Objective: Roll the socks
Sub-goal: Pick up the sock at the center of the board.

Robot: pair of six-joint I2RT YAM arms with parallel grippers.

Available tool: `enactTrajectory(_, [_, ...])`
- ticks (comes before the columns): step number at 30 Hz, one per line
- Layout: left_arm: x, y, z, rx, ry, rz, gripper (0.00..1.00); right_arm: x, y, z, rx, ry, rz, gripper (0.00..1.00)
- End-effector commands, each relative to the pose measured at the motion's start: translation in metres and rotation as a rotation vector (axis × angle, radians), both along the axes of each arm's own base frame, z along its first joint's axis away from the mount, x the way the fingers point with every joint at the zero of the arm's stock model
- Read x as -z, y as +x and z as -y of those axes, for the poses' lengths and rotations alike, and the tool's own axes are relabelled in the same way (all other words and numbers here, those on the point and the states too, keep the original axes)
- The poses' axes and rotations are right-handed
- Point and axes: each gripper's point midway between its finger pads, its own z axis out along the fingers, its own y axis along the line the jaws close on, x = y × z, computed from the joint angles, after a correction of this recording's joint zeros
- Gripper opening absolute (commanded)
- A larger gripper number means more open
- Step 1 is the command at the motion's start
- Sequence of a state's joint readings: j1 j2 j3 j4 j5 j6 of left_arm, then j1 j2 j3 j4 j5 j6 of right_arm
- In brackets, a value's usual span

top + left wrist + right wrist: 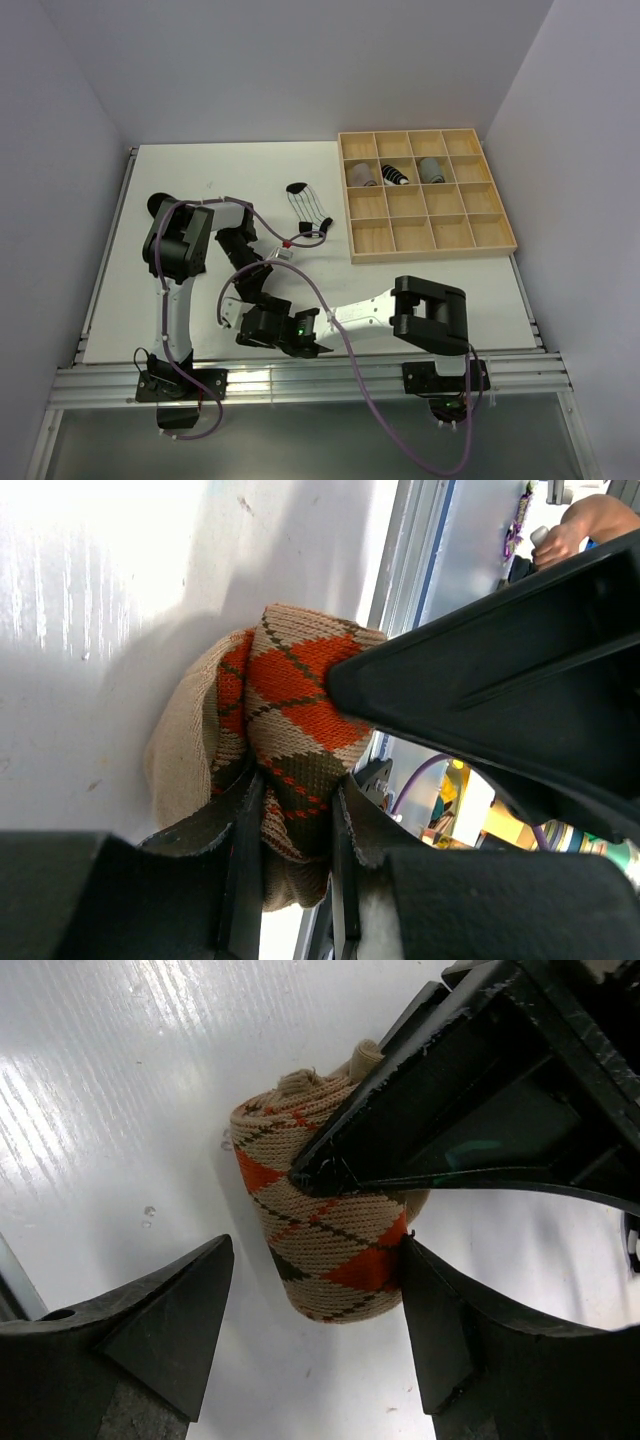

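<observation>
A rolled tan sock with an orange and brown argyle pattern (300, 695) lies on the white table near its front edge. My left gripper (292, 820) is shut on one end of the roll. In the right wrist view the roll (330, 1230) lies between the fingers of my right gripper (315, 1250), which is open; its right finger (450, 1330) touches the roll and the left finger stands apart. In the top view both grippers, left (245, 305) and right (248, 330), meet at the front of the table and hide the roll. A white striped sock (312, 210) with a black toe lies flat mid-table.
A wooden compartment tray (349, 215) stands at the back right, with three rolled socks (396, 175) in its second row. The table's front rail (300, 378) runs just in front of the grippers. Purple cables loop across the table and over the front edge.
</observation>
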State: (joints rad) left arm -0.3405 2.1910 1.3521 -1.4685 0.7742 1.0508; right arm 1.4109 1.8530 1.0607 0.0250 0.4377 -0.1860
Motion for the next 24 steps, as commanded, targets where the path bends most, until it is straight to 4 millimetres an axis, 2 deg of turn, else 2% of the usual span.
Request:
enactTrajectory(1, [0.031, 0.018, -0.014, 0.085, 0.022, 0.118, 0.00, -0.007, 0.007, -0.019, -0.007, 0.047, 0.014, 0.74])
enactTrajectory(6, [0.031, 0.019, -0.014, 0.087, 0.025, 0.122, 0.06, 0.009, 0.014, -0.018, 0.000, 0.013, 0.000, 0.73])
enactTrajectory(12, [0.033, 0.017, -0.015, 0.091, 0.029, 0.113, 0.16, 0.024, 0.022, -0.015, 0.012, -0.041, -0.002, 0.65])
enactTrajectory(15, [0.031, 0.018, -0.013, 0.082, 0.021, 0.118, 0.21, 0.030, 0.022, -0.014, 0.003, -0.065, -0.018, 0.56])
enactTrajectory(16, [0.030, 0.021, -0.012, 0.080, 0.017, 0.128, 0.23, 0.028, 0.023, -0.016, 0.001, -0.060, -0.022, 0.50])
enactTrajectory(21, [0.015, 0.034, -0.001, 0.045, -0.021, 0.184, 0.36, 0.038, 0.016, -0.009, -0.038, -0.109, -0.130, 0.44])
enactTrajectory(24, [0.003, 0.048, 0.007, 0.016, -0.050, 0.235, 0.38, 0.040, 0.017, -0.002, -0.032, -0.123, -0.182, 0.39])
